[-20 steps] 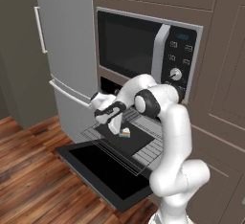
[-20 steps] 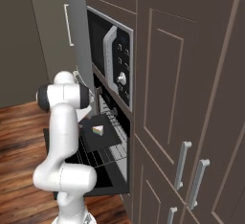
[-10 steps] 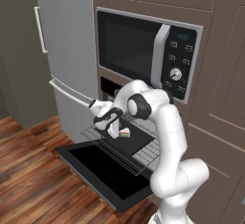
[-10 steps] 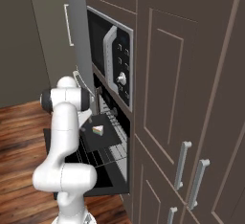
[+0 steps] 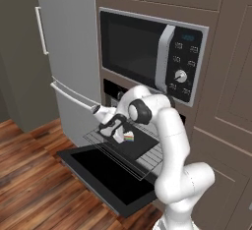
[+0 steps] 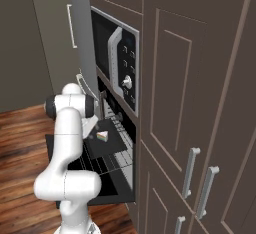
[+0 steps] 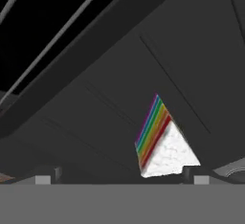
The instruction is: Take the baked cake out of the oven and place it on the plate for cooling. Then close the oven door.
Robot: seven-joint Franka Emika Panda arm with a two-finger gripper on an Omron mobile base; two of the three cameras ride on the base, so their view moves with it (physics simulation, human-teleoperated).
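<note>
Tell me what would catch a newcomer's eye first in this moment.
Probably the wedge of rainbow-layered cake with white frosting, sitting on a dark tray on the pulled-out oven rack. The open gripper hangs close over it. Below, the oven door lies folded down flat, with the microwave above.

We see flat, even rendered light with soft shadows and no glare, sharp base views, and a dim, slightly grainy hand view close-up.
</note>
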